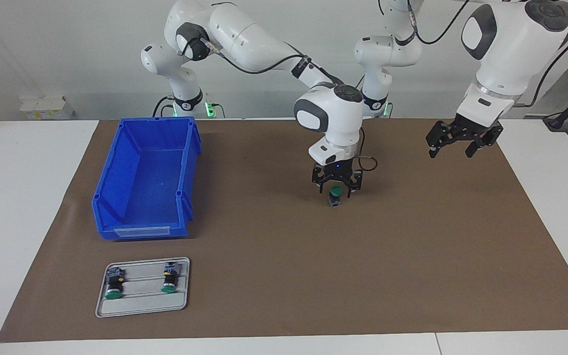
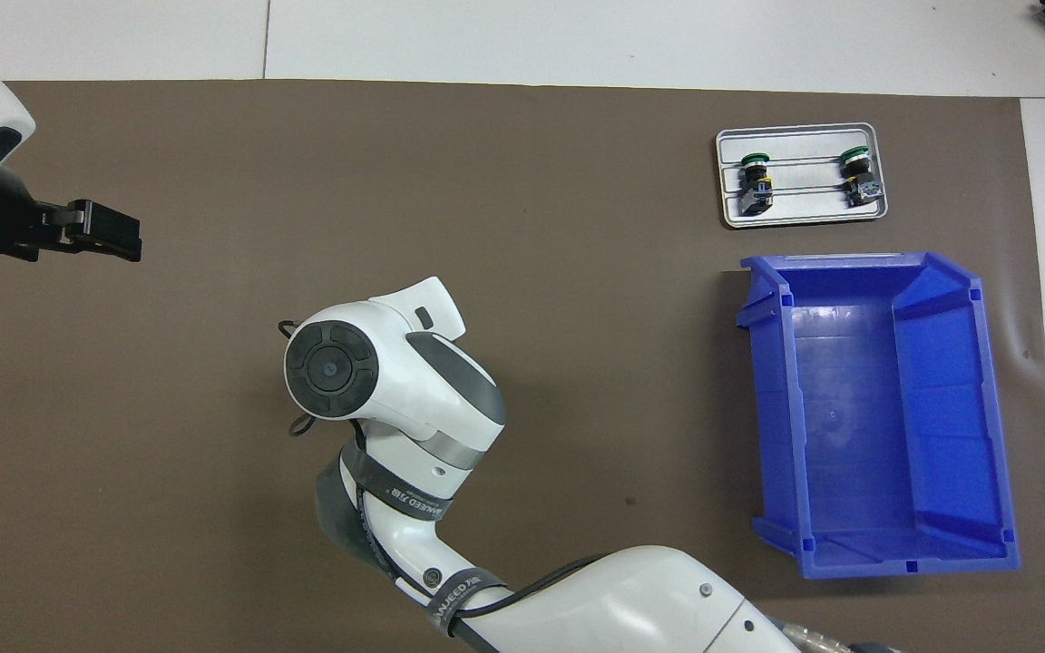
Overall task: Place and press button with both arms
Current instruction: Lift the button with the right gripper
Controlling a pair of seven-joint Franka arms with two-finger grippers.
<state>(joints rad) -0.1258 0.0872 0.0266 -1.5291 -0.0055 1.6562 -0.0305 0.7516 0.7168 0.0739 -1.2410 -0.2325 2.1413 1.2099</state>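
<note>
One button set out mid-desk, the pressing not yet done.

The blue bin [image 1: 146, 180] and, farther from the robots, the grey tray [image 1: 143, 287] with two spare buttons [image 1: 114, 284] lie toward the right arm's end. Mid-mat, the button [image 1: 334, 196] stands upright, green cap up, the right tool [image 1: 337, 190] low around it; whether its fingers grip I cannot tell. The left tool [image 1: 454, 143] waits raised with fingers apart, so its press seems left.
</note>
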